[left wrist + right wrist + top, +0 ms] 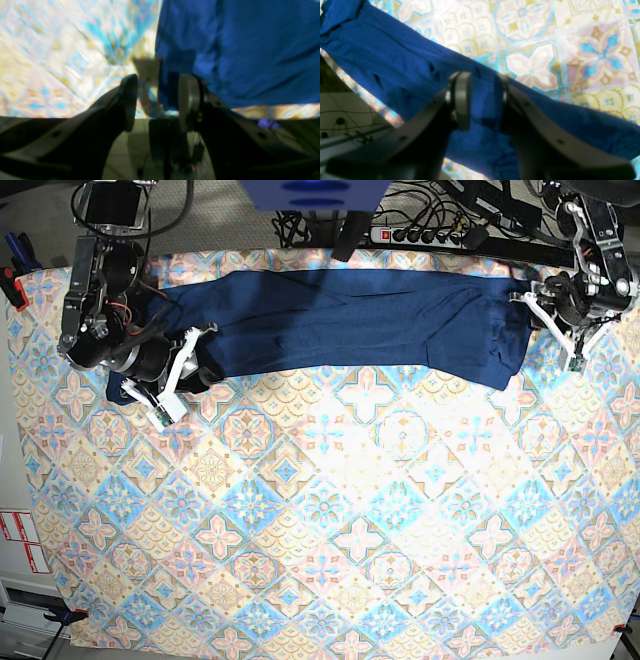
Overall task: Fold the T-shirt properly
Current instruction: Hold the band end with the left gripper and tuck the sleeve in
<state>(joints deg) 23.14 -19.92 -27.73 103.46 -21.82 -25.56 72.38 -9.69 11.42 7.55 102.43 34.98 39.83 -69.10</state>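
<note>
You had the dark navy-blue knit T-shirt [350, 320] stretched along the far edge — left gripper [157, 100] parted, empty; right gripper [482, 100] astride cloth, parted. Pinch both ends evenly.

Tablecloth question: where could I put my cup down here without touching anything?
Nearly all the tablecloth is bare: the whole stretch in front of the T-shirt, out to the near edge and both sides. It is crowded only along the far edge, where the shirt lies in a long band with the right gripper and left gripper at its ends.
</note>
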